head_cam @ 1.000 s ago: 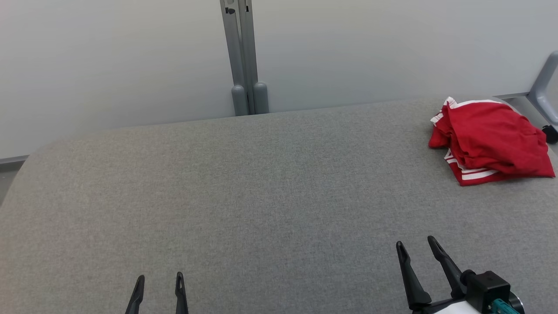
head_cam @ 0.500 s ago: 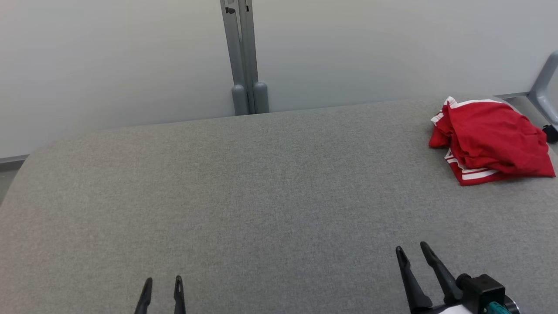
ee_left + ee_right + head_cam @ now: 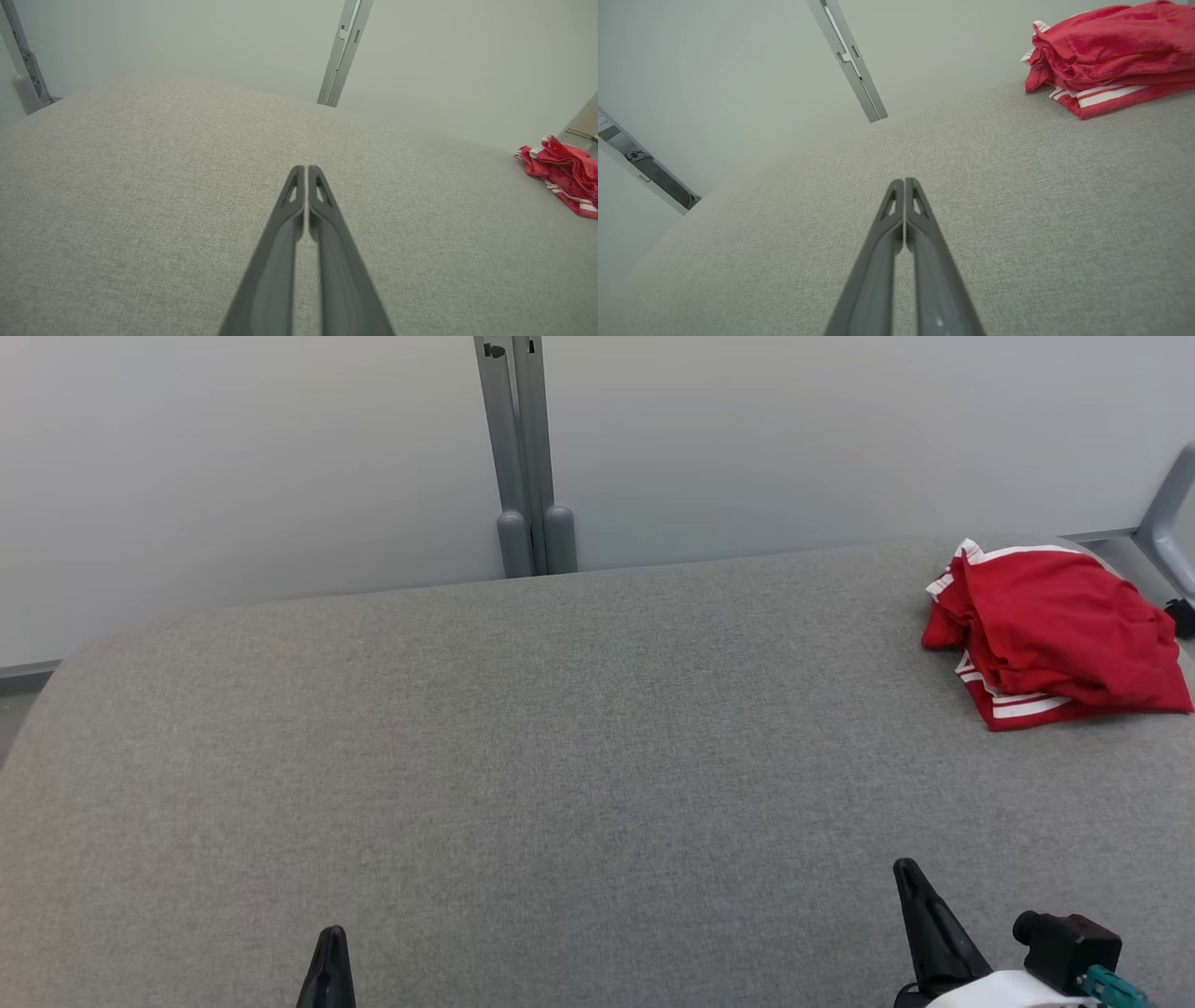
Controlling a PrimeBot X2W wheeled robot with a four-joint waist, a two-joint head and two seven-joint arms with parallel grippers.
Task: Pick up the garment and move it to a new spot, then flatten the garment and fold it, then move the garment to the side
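Both tips together on left gripper and right gripper; garment far beyond right.

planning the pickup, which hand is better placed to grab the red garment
Right, probably. The garment lies at the far right, beyond the right hand; the left hand sits across from it. Both are shut, so it should open first.

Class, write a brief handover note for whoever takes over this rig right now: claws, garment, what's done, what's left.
Left claw: shut, empty, above the table.
Right claw: shut, empty, above the table.
Garment: red, folded in a layered packet at the table's far right, apart from both claws.
Done: garment flattened, folded, set aside.
Left: nothing more to do with the garment.
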